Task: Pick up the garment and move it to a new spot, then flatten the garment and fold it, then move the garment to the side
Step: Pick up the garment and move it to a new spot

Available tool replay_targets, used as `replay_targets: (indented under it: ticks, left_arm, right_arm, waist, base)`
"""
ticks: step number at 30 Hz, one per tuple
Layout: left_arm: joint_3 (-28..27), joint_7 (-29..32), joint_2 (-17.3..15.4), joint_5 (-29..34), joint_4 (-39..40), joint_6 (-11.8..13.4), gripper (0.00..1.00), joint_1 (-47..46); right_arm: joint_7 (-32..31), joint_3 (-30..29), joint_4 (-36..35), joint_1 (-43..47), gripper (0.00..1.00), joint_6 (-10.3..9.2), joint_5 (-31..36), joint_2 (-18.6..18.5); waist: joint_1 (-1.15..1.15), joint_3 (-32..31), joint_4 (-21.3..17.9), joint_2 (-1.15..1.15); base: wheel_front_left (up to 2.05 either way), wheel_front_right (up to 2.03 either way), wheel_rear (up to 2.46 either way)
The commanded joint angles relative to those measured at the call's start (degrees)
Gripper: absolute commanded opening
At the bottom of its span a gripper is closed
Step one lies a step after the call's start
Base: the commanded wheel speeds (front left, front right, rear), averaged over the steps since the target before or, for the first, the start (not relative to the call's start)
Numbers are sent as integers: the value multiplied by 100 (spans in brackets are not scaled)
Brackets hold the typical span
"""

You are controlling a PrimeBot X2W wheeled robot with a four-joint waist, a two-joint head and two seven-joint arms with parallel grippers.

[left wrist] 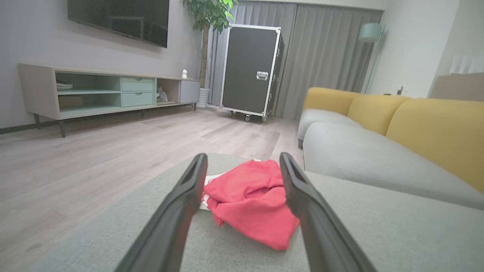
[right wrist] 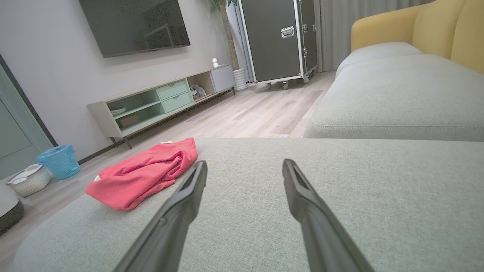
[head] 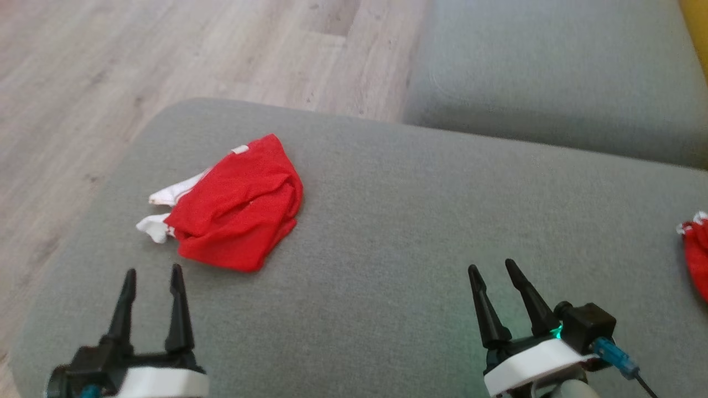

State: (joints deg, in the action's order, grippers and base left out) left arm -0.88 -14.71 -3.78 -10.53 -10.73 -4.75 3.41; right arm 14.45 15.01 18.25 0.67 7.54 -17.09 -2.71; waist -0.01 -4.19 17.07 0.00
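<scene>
A crumpled red garment (head: 238, 207) with white trim lies on the left part of a grey sofa cushion (head: 387, 221). It shows ahead between the fingers in the left wrist view, garment (left wrist: 249, 200), and to the left in the right wrist view, garment (right wrist: 145, 172). My left gripper (head: 153, 275) hovers open just in front of it, with nothing between its fingers. My right gripper (head: 490, 266) stands open over bare cushion well to the right of the garment. In each wrist view the left gripper (left wrist: 242, 158) and the right gripper (right wrist: 244, 164) show spread jaws.
Another red cloth (head: 696, 251) pokes in at the cushion's right edge. A second grey seat (head: 553, 72) with yellow backrests (left wrist: 435, 128) lies beyond. Wood floor (head: 110, 72) drops off past the cushion's left and far edges. A TV cabinet (left wrist: 109, 92), a black flight case (left wrist: 251, 71) and a blue bin (right wrist: 58, 160) stand farther off.
</scene>
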Motion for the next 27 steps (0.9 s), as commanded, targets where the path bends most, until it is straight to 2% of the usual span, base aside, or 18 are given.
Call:
replay_targets:
  ticks: [1, 3, 6, 16, 20, 27]
  left_arm:
    - [-215, -29, -168, 47, 101, -33, 100, -478]
    - [-173, 62, -364, 71, -138, -88, 100, -744]
    - [-35, 529, -693, 81, -419, -168, 100, -1322]
    - [533, 2585, -1769, -552, -1685, -270, 100, -3211]
    - [827, 2934, -2087, -826, -2231, -272, 100, -3731]
    - [1309, 3195, -2307, -1291, -2863, -272, 100, -4184]
  right_arm:
    - [55, 115, -165, -279, 100, -5, 43, -17]
    - [55, 87, -188, -349, 100, -5, 95, -17]
    - [55, 36, -248, -477, 100, -5, 202, -17]
    - [55, -182, -535, -902, 100, -5, 514, -17]
    - [55, -228, -637, -1032, 100, -5, 599, -17]
    - [55, -331, -730, -1151, 100, -5, 696, -17]
  waist:
    - [1, 164, -124, 0]
    - [1, 342, -229, 0]
    - [1, 668, -398, 0]
    - [1, 1657, -880, 0]
    - [1, 1962, -1016, 0]
    - [1, 2266, -1147, 0]
  base:
    - [0, 0, 0]
    - [0, 0, 0]
    - [0, 0, 0]
    - [0, 0, 0]
    - [0, 0, 0]
    - [0, 0, 0]
